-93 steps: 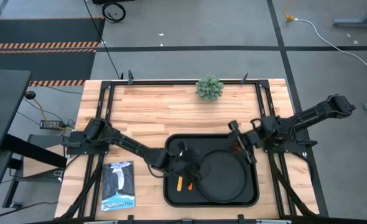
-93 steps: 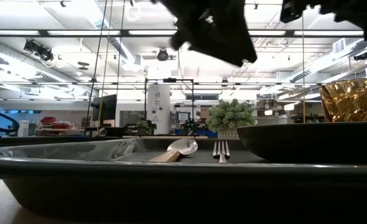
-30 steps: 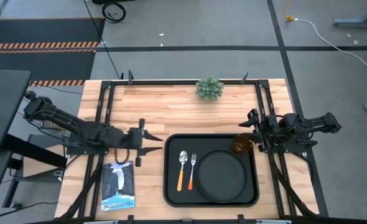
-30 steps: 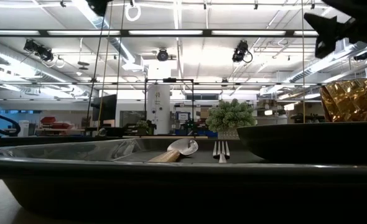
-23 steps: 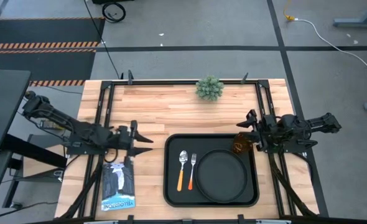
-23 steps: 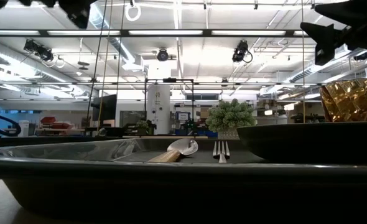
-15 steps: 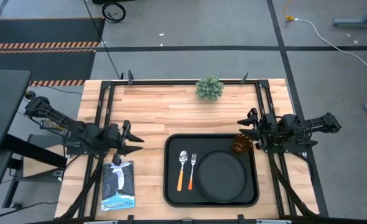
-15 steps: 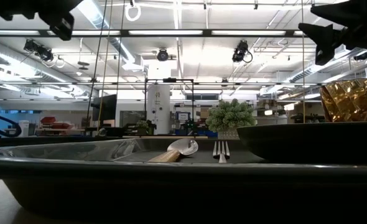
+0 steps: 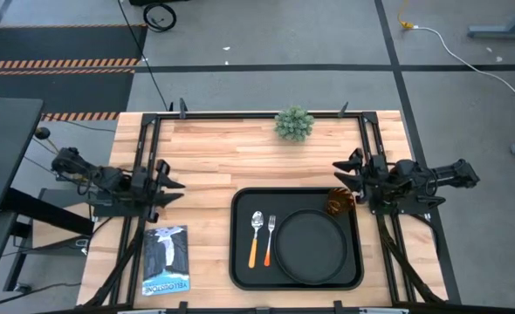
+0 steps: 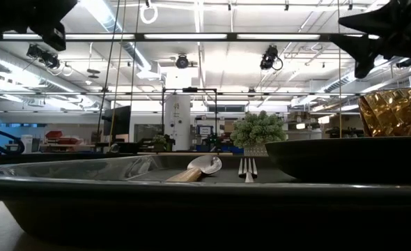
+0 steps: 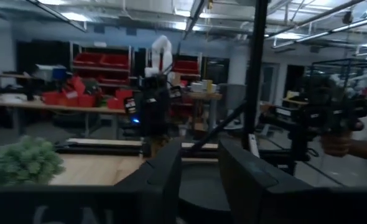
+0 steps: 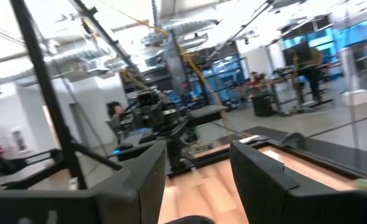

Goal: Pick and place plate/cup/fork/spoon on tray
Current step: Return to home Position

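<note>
One plate [image 9: 310,247], cup [image 9: 340,202], fork [image 9: 269,236] and spoon [image 9: 256,235] sit on the tray [image 9: 240,262]; left end effector [image 9: 172,184] and right end effector [image 9: 345,165] flank it, fingers apart.

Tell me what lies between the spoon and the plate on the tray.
The fork lies between the spoon and the plate, on the tray; the high view shows it.

- Left arm folded back at the table's left edge — left gripper [image 9: 168,186] raised, fingers apart.
- Right arm folded at the right edge — right gripper [image 9: 344,168] raised, fingers apart.
</note>
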{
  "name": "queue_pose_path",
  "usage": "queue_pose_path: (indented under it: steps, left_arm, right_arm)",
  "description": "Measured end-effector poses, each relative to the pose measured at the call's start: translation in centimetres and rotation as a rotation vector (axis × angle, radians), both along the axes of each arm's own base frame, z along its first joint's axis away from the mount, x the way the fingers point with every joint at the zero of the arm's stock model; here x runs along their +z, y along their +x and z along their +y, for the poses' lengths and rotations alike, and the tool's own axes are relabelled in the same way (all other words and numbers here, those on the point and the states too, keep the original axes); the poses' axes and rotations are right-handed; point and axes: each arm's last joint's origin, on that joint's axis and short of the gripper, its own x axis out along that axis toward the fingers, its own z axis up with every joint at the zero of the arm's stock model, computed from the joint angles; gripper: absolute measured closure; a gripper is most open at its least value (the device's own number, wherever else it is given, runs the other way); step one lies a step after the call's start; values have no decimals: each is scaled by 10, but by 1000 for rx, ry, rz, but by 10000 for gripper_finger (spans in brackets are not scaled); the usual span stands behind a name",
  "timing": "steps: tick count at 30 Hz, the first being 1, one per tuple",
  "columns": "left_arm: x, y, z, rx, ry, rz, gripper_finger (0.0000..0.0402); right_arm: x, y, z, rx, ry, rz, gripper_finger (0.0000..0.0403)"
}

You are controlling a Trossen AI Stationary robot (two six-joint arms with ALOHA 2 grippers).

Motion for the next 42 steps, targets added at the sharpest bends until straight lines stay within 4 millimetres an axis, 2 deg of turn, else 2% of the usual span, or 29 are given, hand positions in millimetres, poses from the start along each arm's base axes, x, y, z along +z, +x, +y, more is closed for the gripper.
queue_pose_path:
  steps: [8,18,26,31,35,42]
  left_arm:
    - [-13,0,7,110,31,55,346]
    - [-7,0,12,150,30,21,389]
    - [-9,1,15,179,17,38,392]
    - [-23,5,14,194,-6,75,392]
    - [-36,8,14,236,-23,93,391]
    - [-35,7,12,234,-24,83,393]
  right_arm:
    - [-1,1,-10,-79,-24,8,257]
    - [1,-2,-28,-90,-21,-11,314]
    - [0,-3,-34,-53,-20,1,344]
    - [-4,-1,-29,13,1,35,362]
    - [-4,0,-25,0,-11,36,380]
    - [-4,2,-16,-29,-46,42,398]
